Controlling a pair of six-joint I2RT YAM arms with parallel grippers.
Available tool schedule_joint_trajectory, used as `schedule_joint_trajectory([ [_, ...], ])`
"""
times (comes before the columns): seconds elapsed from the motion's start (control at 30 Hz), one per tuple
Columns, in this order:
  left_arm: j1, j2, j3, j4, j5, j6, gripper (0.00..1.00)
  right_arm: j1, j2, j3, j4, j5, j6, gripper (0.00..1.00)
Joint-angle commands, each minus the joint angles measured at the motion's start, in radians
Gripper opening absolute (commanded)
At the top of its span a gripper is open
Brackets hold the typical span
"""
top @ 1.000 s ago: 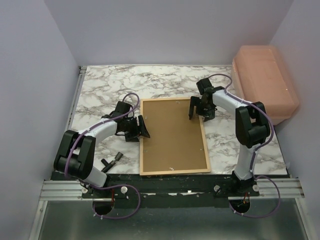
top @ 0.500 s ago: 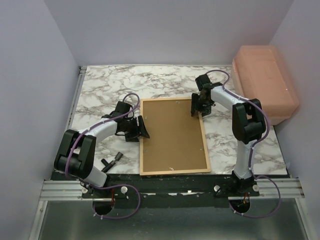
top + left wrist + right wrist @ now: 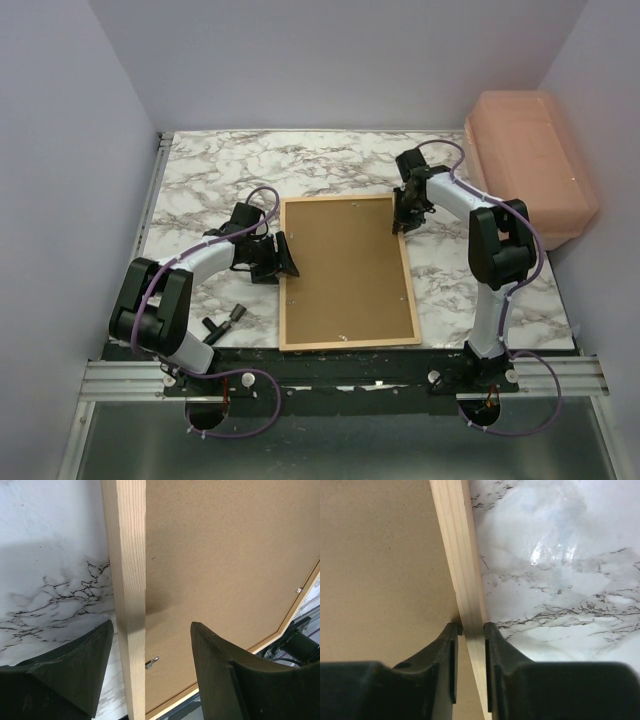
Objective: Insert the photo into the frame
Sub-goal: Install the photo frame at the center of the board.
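The frame lies flat on the marble table, back up, its thin light wood rails around a brown backing board. My left gripper stands open astride the left rail, one finger over the table and one over the board, touching neither side of the wood. My right gripper is at the far end of the right rail, and its fingers press the wood from both sides. The photo is hidden.
A pink plastic bin stands at the right back against the wall. A small black tool lies near the left arm's base. A metal tab holds the board at the left rail. Walls close three sides.
My right gripper has closed on the right rail. The left gripper has stayed over the left rail.
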Motion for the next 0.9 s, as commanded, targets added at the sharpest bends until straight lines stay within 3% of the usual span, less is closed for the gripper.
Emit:
schedule_joint_trajectory([
  [0.0, 0.004, 0.022, 0.013, -0.005, 0.015, 0.016, 0.64, 0.006, -0.005, -0.022, -0.054, 0.051, -0.01, 0.17],
  [0.13, 0.004, 0.022, 0.014, -0.005, 0.013, 0.016, 0.64, 0.007, -0.011, -0.025, -0.05, 0.084, -0.01, 0.0],
  [0.4, 0.008, 0.019, 0.058, -0.039, -0.025, 0.018, 0.67, 0.006, -0.036, -0.021, -0.045, 0.079, -0.001, 0.03],
  [0.5, 0.02, 0.018, 0.099, -0.064, -0.053, 0.018, 0.69, 0.005, -0.062, -0.038, -0.028, 0.028, 0.015, 0.34],
  [0.6, 0.033, 0.035, 0.156, -0.098, -0.084, 0.018, 0.71, -0.008, -0.099, -0.063, -0.001, -0.064, 0.047, 0.58],
  [0.73, 0.035, 0.097, 0.248, -0.146, -0.149, 0.042, 0.72, -0.039, -0.142, -0.101, 0.046, -0.18, 0.094, 0.75],
  [0.87, 0.032, 0.169, 0.332, -0.19, -0.227, 0.057, 0.72, -0.045, -0.151, -0.117, 0.055, -0.221, 0.104, 0.8],
])
